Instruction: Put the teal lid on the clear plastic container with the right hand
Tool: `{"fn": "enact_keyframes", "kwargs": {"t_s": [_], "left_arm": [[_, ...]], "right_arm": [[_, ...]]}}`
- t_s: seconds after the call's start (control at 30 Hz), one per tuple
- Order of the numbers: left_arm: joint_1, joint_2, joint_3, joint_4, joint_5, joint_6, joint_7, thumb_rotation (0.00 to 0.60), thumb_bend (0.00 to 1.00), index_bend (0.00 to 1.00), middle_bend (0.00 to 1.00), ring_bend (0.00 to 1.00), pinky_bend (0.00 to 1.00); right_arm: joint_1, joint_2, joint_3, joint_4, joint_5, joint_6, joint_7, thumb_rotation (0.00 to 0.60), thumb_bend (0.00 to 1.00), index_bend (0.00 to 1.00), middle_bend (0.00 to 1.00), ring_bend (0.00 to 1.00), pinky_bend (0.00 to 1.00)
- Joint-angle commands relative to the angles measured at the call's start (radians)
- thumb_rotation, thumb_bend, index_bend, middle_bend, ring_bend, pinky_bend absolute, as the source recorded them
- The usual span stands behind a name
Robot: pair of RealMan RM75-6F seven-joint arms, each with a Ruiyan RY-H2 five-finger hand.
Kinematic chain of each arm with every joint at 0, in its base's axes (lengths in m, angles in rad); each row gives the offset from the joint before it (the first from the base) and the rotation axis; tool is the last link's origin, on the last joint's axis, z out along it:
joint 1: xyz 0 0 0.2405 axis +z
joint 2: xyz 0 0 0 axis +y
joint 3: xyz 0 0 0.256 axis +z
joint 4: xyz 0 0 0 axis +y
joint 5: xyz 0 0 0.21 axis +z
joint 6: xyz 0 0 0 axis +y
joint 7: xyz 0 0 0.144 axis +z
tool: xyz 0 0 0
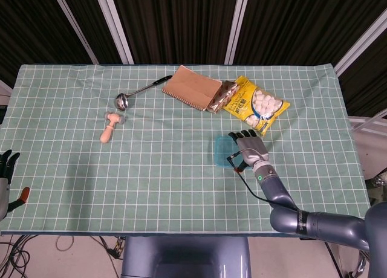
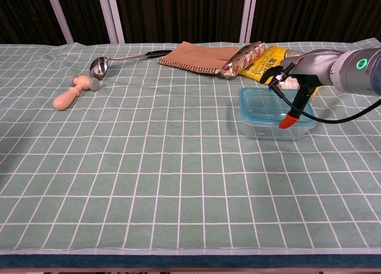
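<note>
The teal lid (image 2: 261, 102) lies flat on top of the clear plastic container (image 2: 269, 130), right of the table's middle. My right hand (image 2: 296, 78) is spread over the lid's right part, fingers extended and apart, holding the lidded container between thumb and fingers. Its red-tipped thumb (image 2: 287, 120) hangs down at the container's front right edge. From the head view the right hand (image 1: 251, 148) covers the lid's right part, leaving about its left half showing. My left hand (image 1: 6, 176) hangs off the table's left edge, fingers apart and empty.
At the back stand a brown notebook (image 1: 192, 87), a snack packet (image 1: 222, 96) and a yellow marshmallow bag (image 1: 257, 106), just behind the container. A metal ladle (image 1: 130, 95) and a small wooden mallet (image 1: 109, 127) lie at the back left.
</note>
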Motion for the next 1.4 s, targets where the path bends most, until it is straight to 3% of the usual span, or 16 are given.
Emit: {"fn": "enact_keyframes", "kwargs": {"t_s": [0.03,0.57,1.0,1.2,1.4], "left_arm": [[0.000,0.000,0.000,0.000,-0.001,0.000,0.000,0.600,0.33,0.08,0.00,0.00,0.00],[0.000,0.000,0.000,0.001,0.001,0.000,0.001,0.600,0.33,0.08,0.00,0.00,0.00],[0.000,-0.001,0.000,0.001,0.000,0.000,0.001,0.600,0.33,0.08,0.00,0.00,0.00],[0.001,0.000,0.001,0.001,0.001,0.001,0.000,0.600,0.33,0.08,0.00,0.00,0.00],[0.001,0.000,0.001,0.001,0.000,0.000,0.000,0.600,0.33,0.08,0.00,0.00,0.00]], "right_arm": [[0.001,-0.003,0.000,0.005,0.004,0.000,-0.003,0.600,0.35,0.13,0.48,0.09,0.00],[-0.005,0.002,0.004,-0.001,0.013,0.018,-0.014,0.600,0.35,0.12,0.39,0.04,0.00],[0.007,0.013,-0.006,-0.009,0.047,0.006,-0.047,0.600,0.33,0.01,0.09,0.00,0.00],[0.014,0.021,-0.010,-0.018,0.065,0.001,-0.061,0.600,0.28,0.01,0.01,0.00,0.00],[0.013,0.042,0.005,-0.042,0.060,0.007,-0.045,0.600,0.28,0.01,0.00,0.00,0.00]]}}
